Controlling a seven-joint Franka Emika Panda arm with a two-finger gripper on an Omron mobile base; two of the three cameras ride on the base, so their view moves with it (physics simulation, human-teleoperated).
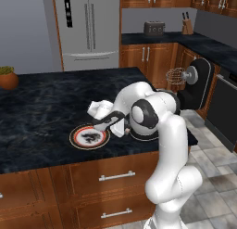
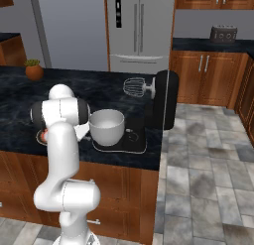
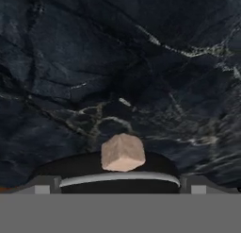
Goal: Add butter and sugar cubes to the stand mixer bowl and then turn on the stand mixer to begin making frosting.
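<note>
On the near edge of the dark marbled bench [image 1: 41, 107], the white arm bends forward and down, and its tool [image 1: 99, 126] hangs low by the red-rimmed patterned plate [image 1: 83, 141], at that plate's right side. The fingers stand wide apart with nothing clamped between them. In the hand view a single beige sugar cube [image 3: 123, 152] sits just beyond the tool's reach, resting on a dark rounded surface with the veined bench top behind it (whether that dark surface is the plate's centre cannot be told from this angle). The butter cannot be made out in any view; the arm covers much of the plate.

Just to the right of the plate, the stand mixer bowl [image 2: 106, 126], deep and white-grey, sits on the flat black base of the stand mixer [image 2: 161, 100]. The right base view shows the bowl's inside as far as it can be seen, and no contents are apparent. The mixer's head is tilted back, so the wire whisk [image 2: 134, 87] hangs in the air above and behind the bowl, well apart from it.

Farther along the bench, at its far left, stands a small potted plant [image 1: 8, 77]. Beyond the bench rises a steel refrigerator [image 1: 88, 28], and on the rear counter a grey toaster [image 1: 154, 28] stands near a knife block [image 1: 187, 25].
</note>
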